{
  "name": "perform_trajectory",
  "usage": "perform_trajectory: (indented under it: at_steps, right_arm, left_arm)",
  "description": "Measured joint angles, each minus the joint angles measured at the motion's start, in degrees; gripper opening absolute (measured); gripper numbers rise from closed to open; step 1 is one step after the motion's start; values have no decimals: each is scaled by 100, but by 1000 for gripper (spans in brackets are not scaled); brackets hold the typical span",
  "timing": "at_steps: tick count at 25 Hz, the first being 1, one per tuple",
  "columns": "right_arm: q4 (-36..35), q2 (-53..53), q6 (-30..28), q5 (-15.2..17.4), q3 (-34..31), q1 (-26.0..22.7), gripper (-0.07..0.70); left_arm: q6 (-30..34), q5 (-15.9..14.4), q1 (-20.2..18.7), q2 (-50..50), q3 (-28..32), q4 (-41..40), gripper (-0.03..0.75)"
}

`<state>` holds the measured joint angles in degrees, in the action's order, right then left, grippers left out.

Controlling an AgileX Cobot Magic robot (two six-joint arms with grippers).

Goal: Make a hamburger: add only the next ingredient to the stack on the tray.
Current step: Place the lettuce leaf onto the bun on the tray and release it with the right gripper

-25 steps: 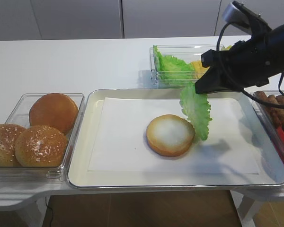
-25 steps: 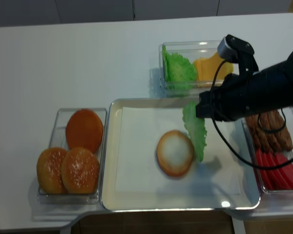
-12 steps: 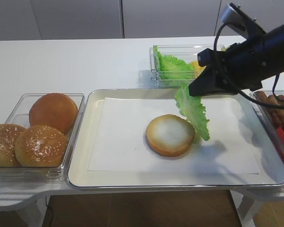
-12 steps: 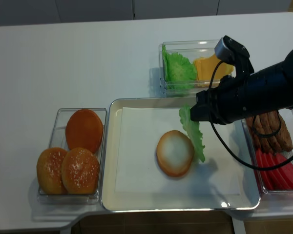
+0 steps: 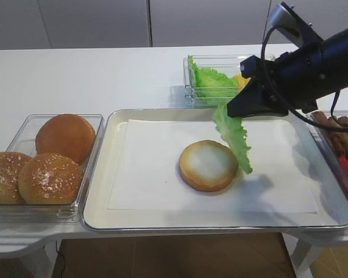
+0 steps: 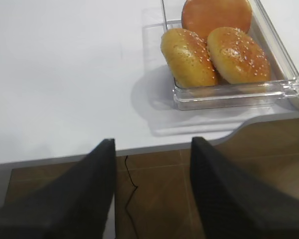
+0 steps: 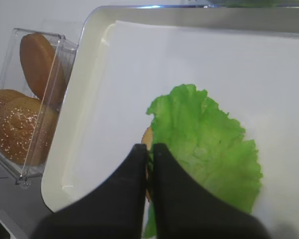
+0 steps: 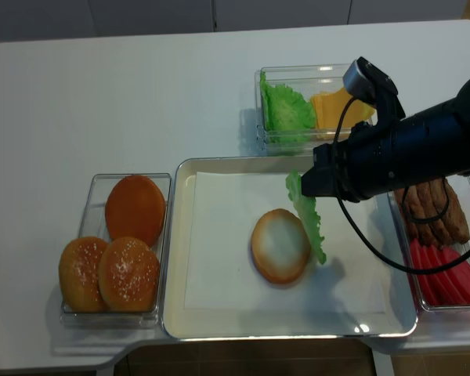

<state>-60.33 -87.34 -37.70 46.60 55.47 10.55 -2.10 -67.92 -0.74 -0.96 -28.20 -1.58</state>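
Note:
A single green lettuce leaf (image 5: 235, 139) (image 8: 308, 215) hangs by its top edge from my right gripper (image 5: 229, 111) (image 8: 313, 182), which is shut on it. The leaf dangles over the right rim of the bun bottom half (image 5: 207, 165) (image 8: 280, 245), which lies on the white paper in the silver tray (image 5: 104, 191). In the right wrist view the leaf (image 7: 204, 144) spreads below the closed gripper (image 7: 150, 148), and only a sliver of bun (image 7: 146, 137) shows. My left gripper (image 6: 152, 142) is open and empty, off the table's front edge near the sesame buns (image 6: 212, 55).
A clear container of bun halves (image 5: 46, 156) stands left of the tray. Behind the tray, a container holds bunched lettuce (image 5: 211, 81) and cheese slices (image 8: 337, 110). Meat patties and red slices (image 8: 446, 274) lie right of the tray.
My right gripper has carried the hanging leaf a little to the left, so its lower edge is now over the bun's right side. The left gripper is not seen earlier.

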Motion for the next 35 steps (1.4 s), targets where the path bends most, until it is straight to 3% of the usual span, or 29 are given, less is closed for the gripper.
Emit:
perform_trajectory:
  at_steps: [30, 35]
  right_arm:
    - [-235, -189, -140, 176, 0, 0, 23]
    - [-272, -189, -140, 186, 0, 0, 111]
  left_arm:
    - [0, 0, 0, 0, 0, 0, 358]
    - [0, 0, 0, 0, 0, 0, 358]
